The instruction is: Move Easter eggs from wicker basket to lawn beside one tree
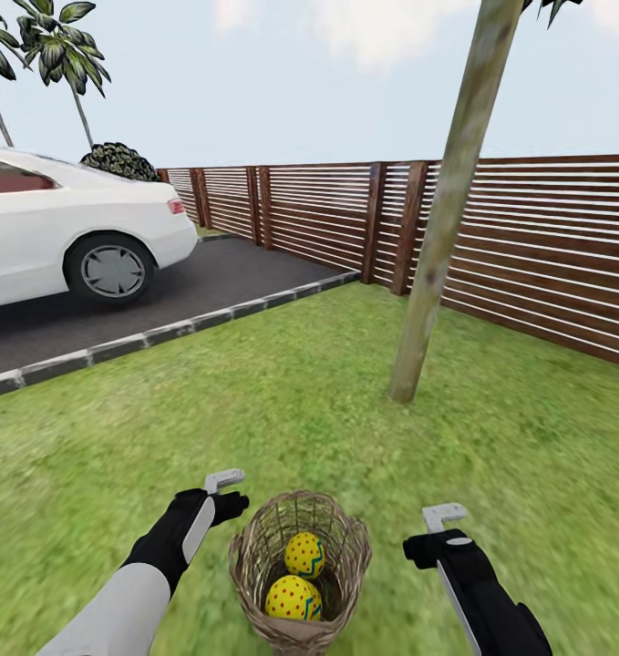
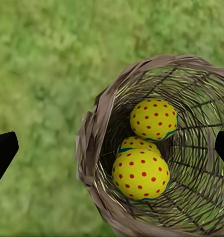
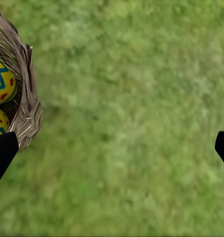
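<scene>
Third egg (image 2: 136,143) half-hidden — tree (image 1: 441,210) crown cut off.

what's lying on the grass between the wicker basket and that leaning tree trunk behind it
Nothing but bare lawn. In the head view, the stretch from the wicker basket up to the foot of the tree is short green grass with no object on it.

1. The left arm enters from the lower left of the head view, white forearm turning to a black wrist, angled up and to the right.
2. The left gripper (image 1: 225,480) sits at lower centre-left, its black fingers pointing to the right.
3. The right arm rises from the lower right corner, dark along its length.
4. The right gripper (image 1: 444,517) sits at lower centre-right.
5. In both wrist views, dark fingertips (image 2: 3,152) (image 3: 3,152) stand at opposite frame edges, spread wide.
</scene>
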Available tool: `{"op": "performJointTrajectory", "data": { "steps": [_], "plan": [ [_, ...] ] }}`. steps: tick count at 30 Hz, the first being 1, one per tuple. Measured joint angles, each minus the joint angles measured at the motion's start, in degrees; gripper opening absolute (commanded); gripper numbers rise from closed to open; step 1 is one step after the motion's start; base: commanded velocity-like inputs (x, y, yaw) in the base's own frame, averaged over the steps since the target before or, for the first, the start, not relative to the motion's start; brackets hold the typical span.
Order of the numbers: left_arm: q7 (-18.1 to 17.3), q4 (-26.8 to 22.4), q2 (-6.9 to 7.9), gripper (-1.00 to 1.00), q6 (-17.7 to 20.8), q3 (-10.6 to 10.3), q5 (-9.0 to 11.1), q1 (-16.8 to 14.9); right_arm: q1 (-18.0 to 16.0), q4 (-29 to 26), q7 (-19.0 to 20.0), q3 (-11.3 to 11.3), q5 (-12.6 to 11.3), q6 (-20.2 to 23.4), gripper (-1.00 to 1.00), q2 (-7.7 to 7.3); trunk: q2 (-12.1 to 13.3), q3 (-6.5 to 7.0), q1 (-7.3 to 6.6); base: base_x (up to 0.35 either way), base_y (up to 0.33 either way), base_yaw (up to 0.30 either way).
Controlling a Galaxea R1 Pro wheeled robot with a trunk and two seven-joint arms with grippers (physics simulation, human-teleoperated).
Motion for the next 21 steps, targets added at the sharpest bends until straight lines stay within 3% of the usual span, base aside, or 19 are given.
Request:
{"op": "performJointTrajectory", "data": {
  "steps": [5, 14, 21],
  "plan": [
    [0.0, 0.0, 0.0, 1.0, 0.0, 0.0, 0.0, 0.0, 0.0, -0.2, 0.1, -0.1, -0.1, -0.1, 1.0, -0.07, -2.0, -0.9, 1.1, 0.0, 0.0, 0.0],
    [0.0, 1.4, 0.0, 1.0, -0.3, 0.0, 0.0, 0.0, 0.0, -2.7, 1.6, -7.0, -0.7, -0.2, 1.0, -0.2, -5.6, -2.51, 3.08, 0.0, 0.0, 0.0],
    [0.0, 1.5, 0.0, 1.0, -0.4, 0.0, 0.0, 0.0, 0.0, -3.7, 3.4, -7.4, -0.9, -0.1, 1.0, -1.34, -8.4, -3.77, 4.61, 0.0, 0.0, 0.0]
  ]
}}
